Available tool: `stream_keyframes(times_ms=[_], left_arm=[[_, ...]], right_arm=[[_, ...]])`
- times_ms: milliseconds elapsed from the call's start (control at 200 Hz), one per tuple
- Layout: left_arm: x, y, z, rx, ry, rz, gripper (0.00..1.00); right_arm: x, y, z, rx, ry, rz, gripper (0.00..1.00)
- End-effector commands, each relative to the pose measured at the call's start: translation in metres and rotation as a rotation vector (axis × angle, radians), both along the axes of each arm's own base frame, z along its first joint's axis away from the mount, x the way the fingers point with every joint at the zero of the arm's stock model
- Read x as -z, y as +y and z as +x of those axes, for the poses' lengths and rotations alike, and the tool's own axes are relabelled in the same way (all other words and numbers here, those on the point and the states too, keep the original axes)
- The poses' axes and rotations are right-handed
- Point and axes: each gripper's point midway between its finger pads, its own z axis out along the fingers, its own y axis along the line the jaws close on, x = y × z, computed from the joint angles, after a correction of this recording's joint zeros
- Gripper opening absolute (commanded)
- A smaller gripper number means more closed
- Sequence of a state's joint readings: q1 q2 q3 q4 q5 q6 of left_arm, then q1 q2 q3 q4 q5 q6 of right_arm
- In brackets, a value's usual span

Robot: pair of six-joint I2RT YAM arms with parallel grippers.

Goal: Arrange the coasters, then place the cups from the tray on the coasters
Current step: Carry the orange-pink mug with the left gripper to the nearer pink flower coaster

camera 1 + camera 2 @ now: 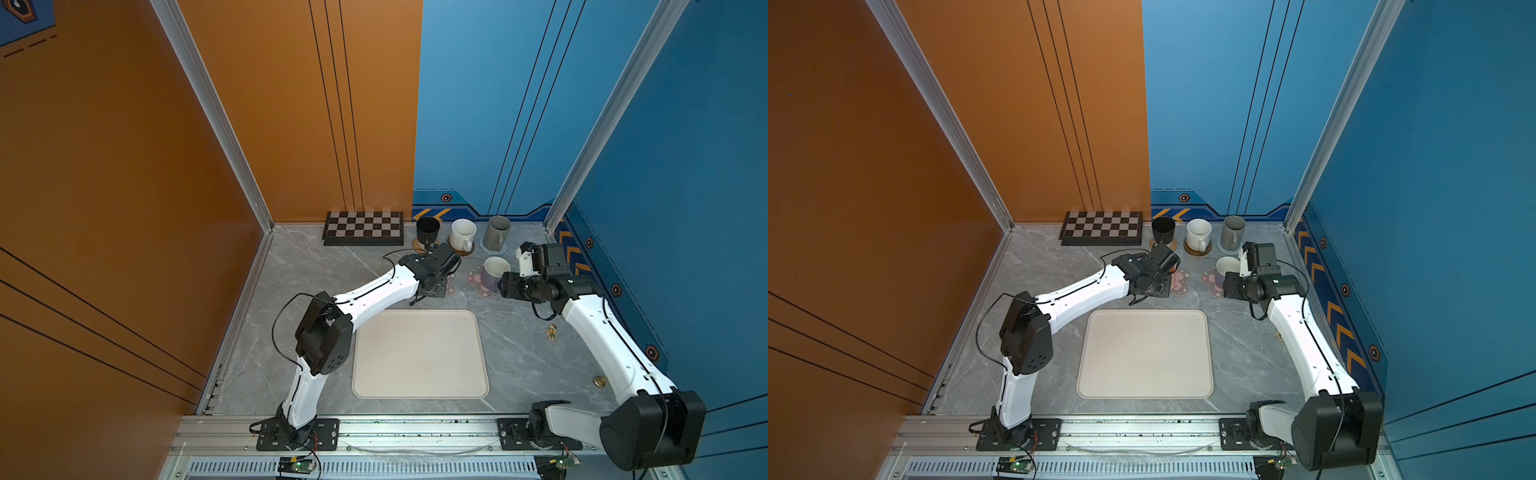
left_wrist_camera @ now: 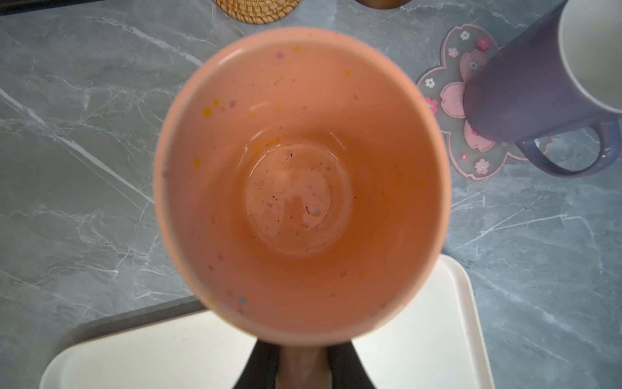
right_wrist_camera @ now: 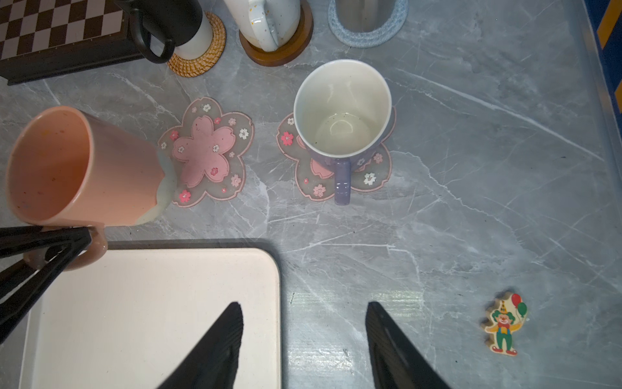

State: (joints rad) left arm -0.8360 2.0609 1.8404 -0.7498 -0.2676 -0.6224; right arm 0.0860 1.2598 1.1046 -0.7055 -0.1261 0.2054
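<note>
Left jaws clamp the peach mug by its handle, base at the edge of the free blossom coaster beyond them, probably its seat; right jaws stand apart, empty, facing the lavender mug.

Bright, even overhead light fills both top views, with soft shadows and walls that splay towards the edges. In the left wrist view the peach-orange mug is blurred at its rim. In the right wrist view pale glare streaks the marble tabletop just beside the tray, whose far edge casts a dark shadow.
</note>
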Motion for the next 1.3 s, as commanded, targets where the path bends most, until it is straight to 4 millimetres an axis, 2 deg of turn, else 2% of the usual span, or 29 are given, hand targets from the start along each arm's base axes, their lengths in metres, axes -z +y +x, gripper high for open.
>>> stream_keyframes(times_ms=[0, 215, 430, 761, 1086, 1291], left_arm=[[-0.026, -0.001, 0.030, -0.099, -0.127, -0.046, 0.00], [-0.025, -0.013, 0.039, -0.134, -0.154, -0.061, 0.00], [-0.025, -0.028, 0.047, -0.129, -0.151, -0.096, 0.00], [-0.015, -0.028, 0.053, -0.155, -0.155, -0.081, 0.00], [-0.003, -0.040, 0.055, -0.136, -0.151, -0.070, 0.00], [0.000, -0.038, 0.057, -0.149, -0.159, -0.056, 0.00]], right_arm=[[0.003, -0.002, -0.002, -0.012, 0.029, -0.030, 0.60], [0.014, -0.003, -0.005, -0.024, 0.057, -0.055, 0.60], [0.011, -0.001, -0.003, -0.029, 0.046, -0.042, 0.60], [0.011, 0.006, -0.001, -0.034, 0.033, -0.011, 0.60], [0.013, 0.010, -0.001, -0.042, 0.030, -0.005, 0.60], [0.014, 0.011, -0.001, -0.043, 0.033, -0.007, 0.60]])
